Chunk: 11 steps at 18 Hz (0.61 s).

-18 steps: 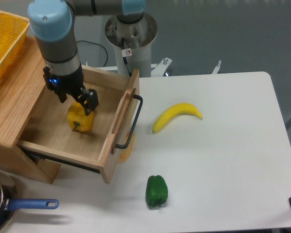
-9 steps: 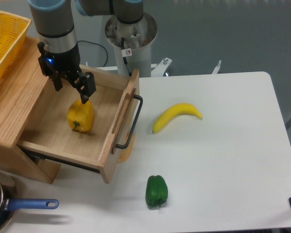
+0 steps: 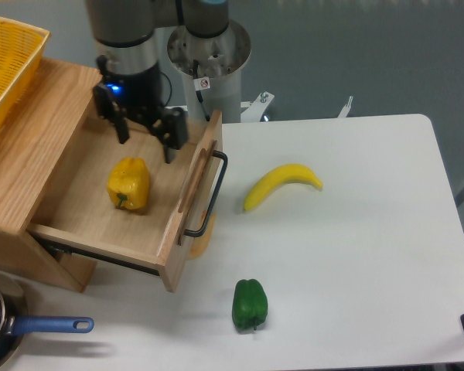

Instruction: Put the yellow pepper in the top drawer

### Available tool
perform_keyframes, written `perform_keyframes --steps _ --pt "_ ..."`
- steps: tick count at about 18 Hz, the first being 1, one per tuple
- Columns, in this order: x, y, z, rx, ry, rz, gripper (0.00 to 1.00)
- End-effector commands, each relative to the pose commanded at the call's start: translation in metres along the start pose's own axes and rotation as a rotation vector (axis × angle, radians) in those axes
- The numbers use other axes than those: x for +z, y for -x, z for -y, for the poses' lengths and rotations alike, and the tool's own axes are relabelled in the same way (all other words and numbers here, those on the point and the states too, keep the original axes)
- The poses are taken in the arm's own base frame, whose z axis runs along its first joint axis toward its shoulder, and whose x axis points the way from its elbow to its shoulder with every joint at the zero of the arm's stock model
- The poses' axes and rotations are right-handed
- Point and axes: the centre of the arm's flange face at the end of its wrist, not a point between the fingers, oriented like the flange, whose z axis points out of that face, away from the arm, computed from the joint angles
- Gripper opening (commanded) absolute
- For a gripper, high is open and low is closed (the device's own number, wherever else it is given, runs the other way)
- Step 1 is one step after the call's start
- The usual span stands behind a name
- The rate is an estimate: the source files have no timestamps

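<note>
Two peppers before me, one yellow pepper [image 3: 128, 184], one green pepper [image 3: 250, 304], one banana [image 3: 281, 184], one drawer [image 3: 187, 202], one basket [image 3: 8, 64], one pan [image 3: 19, 331]

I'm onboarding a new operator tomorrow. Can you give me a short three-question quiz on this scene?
1. True or false: the yellow pepper lies on the floor of the top drawer.
2. The gripper is: A) shut on the pepper, B) open and apart from the pepper, C) holding the banana.
3. Fill in: the green pepper sits on the ____.

Key: 1 true; 2 B; 3 table.
</note>
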Motion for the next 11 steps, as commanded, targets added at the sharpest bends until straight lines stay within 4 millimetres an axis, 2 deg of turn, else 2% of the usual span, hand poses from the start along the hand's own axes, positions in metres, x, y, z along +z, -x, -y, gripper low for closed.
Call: perform_keyframes --steps 3,5,9,11 --pt "-0.001 0.030 -0.017 0.039 0.005 0.016 0.99" --pt "0.001 0.052 -0.033 0.017 0.013 0.022 1.00" --pt "0.007 0.080 -0.048 -0.024 0.019 0.036 1.00" --pt "0.009 0.103 -0.065 -0.051 0.011 0.060 1.00"
